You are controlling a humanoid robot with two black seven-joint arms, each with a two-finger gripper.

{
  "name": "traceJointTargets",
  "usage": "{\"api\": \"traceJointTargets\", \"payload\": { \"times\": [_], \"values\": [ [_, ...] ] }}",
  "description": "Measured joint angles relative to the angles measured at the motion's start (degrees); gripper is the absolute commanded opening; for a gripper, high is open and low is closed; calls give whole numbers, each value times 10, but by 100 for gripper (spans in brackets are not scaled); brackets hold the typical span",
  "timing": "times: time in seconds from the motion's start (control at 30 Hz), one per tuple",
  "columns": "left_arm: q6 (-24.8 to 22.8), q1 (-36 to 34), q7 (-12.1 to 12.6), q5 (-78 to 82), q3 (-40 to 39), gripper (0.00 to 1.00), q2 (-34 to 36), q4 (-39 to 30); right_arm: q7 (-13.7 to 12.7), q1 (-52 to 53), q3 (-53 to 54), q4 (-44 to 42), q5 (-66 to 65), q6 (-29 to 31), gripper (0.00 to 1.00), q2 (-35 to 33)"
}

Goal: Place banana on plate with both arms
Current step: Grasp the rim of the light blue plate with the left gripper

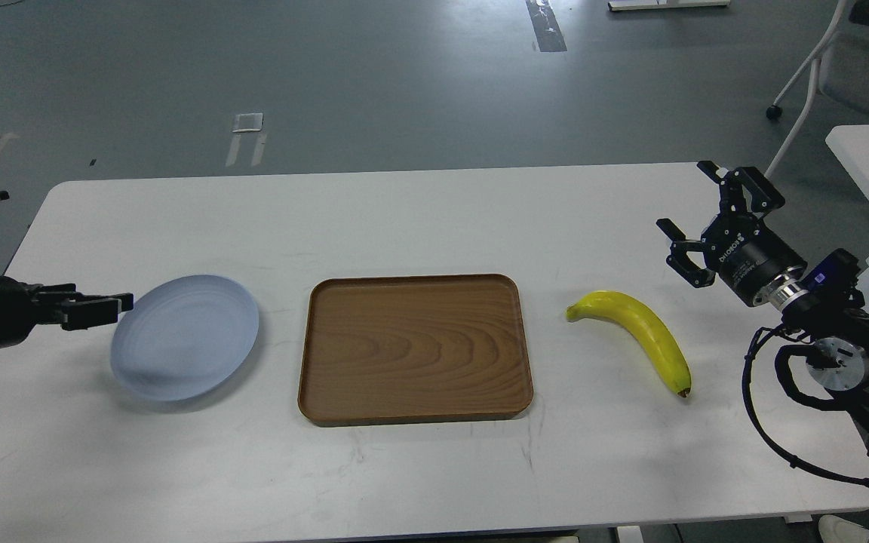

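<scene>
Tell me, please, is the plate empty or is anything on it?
Empty: the plate shows only bare blue surface; the banana lies right of the tray.

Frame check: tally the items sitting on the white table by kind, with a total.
Banana: 1
Plate: 1
Wooden tray: 1
Total: 3

Left gripper point(106, 305) points right, fingers too close to tell apart; right gripper point(687, 205) raised, fingers spread wide apart.
</scene>
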Motion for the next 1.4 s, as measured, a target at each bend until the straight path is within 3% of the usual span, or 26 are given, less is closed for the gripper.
{"api": "traceJointTargets", "payload": {
  "times": [0.17, 0.5, 0.67, 0.73, 0.87, 0.93, 1.0, 1.4],
  "values": [
    [7, -1, 0, -12, 16, 94, -43, 56, 0, 0, 0, -1, 0, 0, 100, 0],
    [8, 2, 0, -25, 32, 87, -86, 100, 0, -1, -1, -2, 0, 0, 100, 1],
    [8, 9, 0, -25, 33, 76, -95, 111, 0, -1, -1, -3, 0, 0, 100, 1],
    [8, 11, 0, -25, 33, 58, -95, 112, 0, -1, -2, -3, -1, 0, 100, 1],
    [8, 17, 0, -25, 33, 38, -96, 112, 0, -1, -3, -3, -1, 0, 100, 2],
    [8, 18, 0, -25, 33, 12, -96, 112, 0, -1, -3, -3, -1, 0, 100, 2],
    [8, 18, 0, -26, 33, 0, -96, 112, 0, -1, -4, -3, -1, 0, 100, 2],
    [9, 9, 0, -25, 32, 0, -94, 112, 0, -1, -4, -3, -2, 0, 100, 3]
  ]
}}
